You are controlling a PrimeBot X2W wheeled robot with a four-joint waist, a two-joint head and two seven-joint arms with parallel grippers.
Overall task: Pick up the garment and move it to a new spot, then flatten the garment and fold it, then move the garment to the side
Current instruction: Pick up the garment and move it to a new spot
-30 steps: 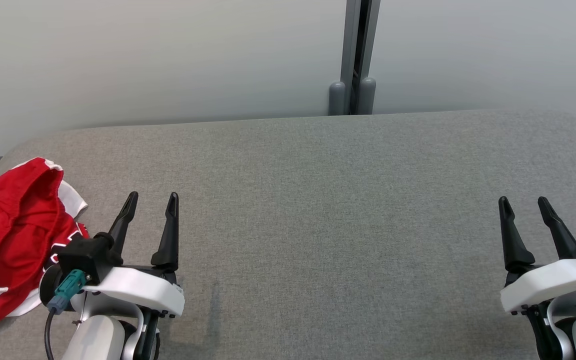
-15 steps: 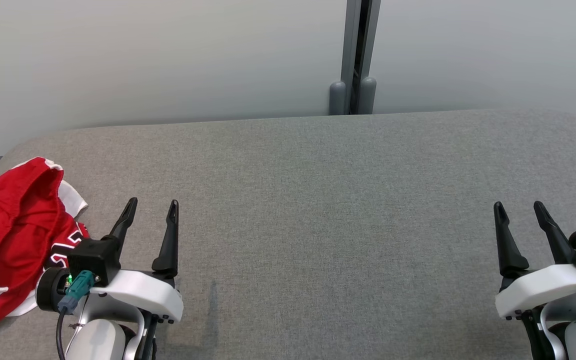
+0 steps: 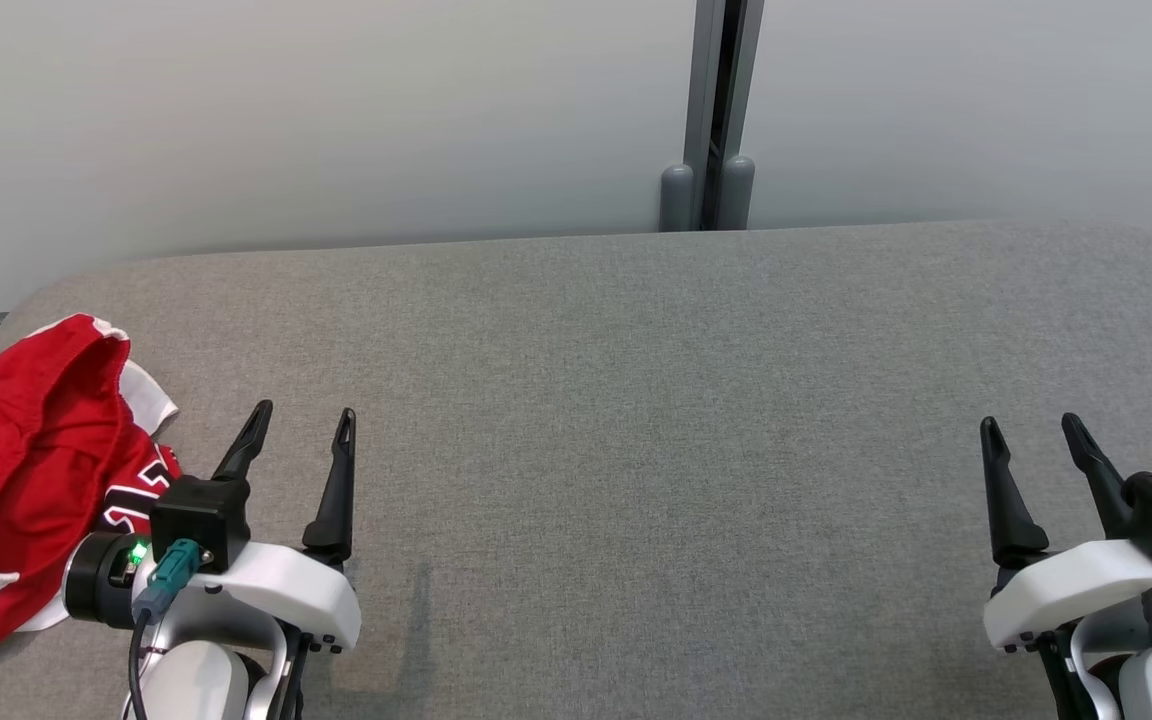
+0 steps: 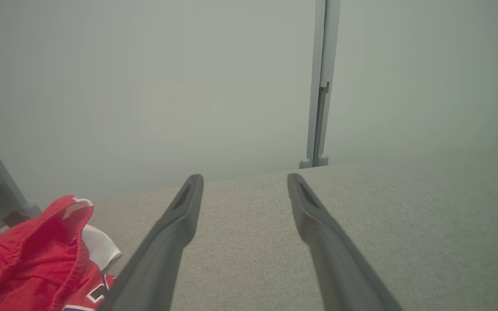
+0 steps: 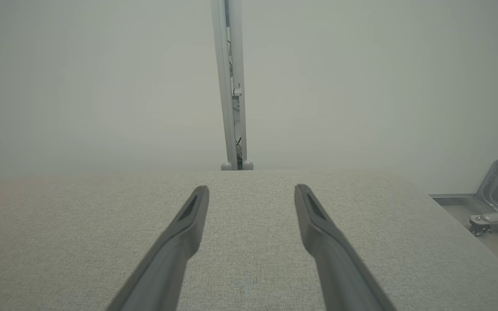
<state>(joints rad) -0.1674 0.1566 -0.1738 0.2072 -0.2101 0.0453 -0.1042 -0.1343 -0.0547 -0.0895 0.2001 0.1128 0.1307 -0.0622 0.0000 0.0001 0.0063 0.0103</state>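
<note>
The garment [image 3: 26,470] is a red jersey with white trim and dark lettering, lying crumpled at the table's left edge; the left wrist view has it at lower left [image 4: 28,259]. My left gripper [image 3: 302,420] stands open just right of it, fingers apart with nothing between them [image 4: 244,179]. My right gripper [image 3: 1031,428] is open too, over bare cloth at the table's right side [image 5: 251,190].
The grey fabric-covered table [image 3: 636,400] spreads wide between the two arms. A pale wall with a grey vertical post [image 3: 711,110] stands behind its far edge. A metal frame leg on a caster [image 5: 497,194] stands on the floor past the table's right end.
Both grippers have drawn back a little toward the near edge, still open. The garment has not moved.
</note>
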